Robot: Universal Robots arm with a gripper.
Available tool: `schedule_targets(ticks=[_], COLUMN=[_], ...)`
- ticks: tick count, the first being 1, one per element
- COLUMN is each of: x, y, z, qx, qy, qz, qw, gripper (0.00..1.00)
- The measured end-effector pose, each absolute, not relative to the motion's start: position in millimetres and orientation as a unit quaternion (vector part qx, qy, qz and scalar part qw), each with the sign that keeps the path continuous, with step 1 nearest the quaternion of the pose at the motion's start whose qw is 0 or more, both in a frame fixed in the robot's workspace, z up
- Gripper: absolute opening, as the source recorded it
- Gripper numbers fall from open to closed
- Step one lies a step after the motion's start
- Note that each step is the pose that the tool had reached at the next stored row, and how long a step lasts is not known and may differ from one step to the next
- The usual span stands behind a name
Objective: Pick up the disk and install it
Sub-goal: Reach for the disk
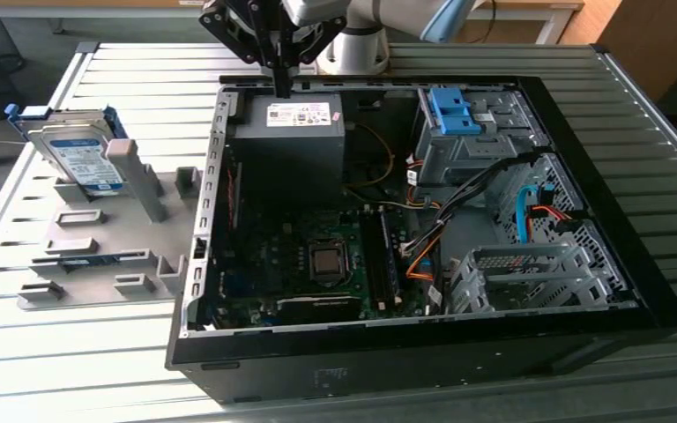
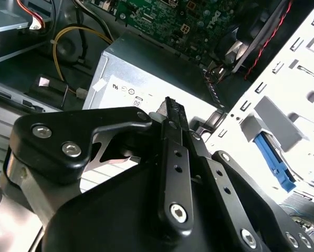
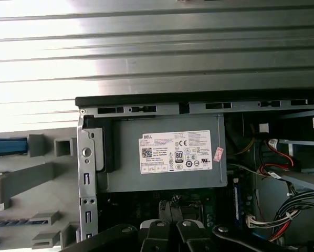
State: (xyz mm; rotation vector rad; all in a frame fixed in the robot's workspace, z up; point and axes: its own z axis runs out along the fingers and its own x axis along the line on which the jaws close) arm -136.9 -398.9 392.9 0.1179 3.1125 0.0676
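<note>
Over the rim of the open computer case point(image 1: 656, 300), close above the grey power-supply box point(image 1: 292, 137), the claw point(image 1: 282, 88) is seen hanging with its fingers pointed downward. The fingers are pressed together and nothing is held between them. In the second wrist view the claw point(image 2: 170, 105) is likewise seen closed, with the power-supply box point(image 2: 141, 84) just beyond its tip.

The disk point(image 1: 77, 159) is found well apart from the claw, outside the case, on the exterior view's left. It is stood on edge, leaning, in a grey holder fixture point(image 1: 92, 256) that is laid on the ribbed metal desk point(image 1: 80, 370). Its white-and-blue label is turned toward the camera, and its blue carrier bracket point(image 1: 33, 112) is seen along the upper edge.

Inside the case, a motherboard point(image 1: 315, 256) is recorded at the middle. A grey drive cage point(image 1: 479, 159) with a blue clip point(image 1: 454, 110) fixed on top is noted on the exterior view's right, with bundled cables point(image 1: 433, 238) routed beside it.

In the first wrist view the power-supply box point(image 3: 165, 152) with its white sticker is seen face-on, and the desk point(image 3: 157, 52) is seen past the case rim.
</note>
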Motion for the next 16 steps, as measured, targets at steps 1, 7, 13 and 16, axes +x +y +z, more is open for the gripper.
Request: schedule_targets(ticks=[1,7,13,16], x=[-137.3,-138.8,-140.1,-140.8], y=[-398.9,-398.9,-398.9,-398.9], z=[392.9,392.7,392.6,392.5], qx=[0.038,0.038,0.038,0.038], qy=[0.999,0.999,0.999,0.999], qz=[0.022,0.022,0.022,0.022], qw=[0.013,0.013,0.013,0.013], gripper=[0.11,0.11,0.11,0.11])
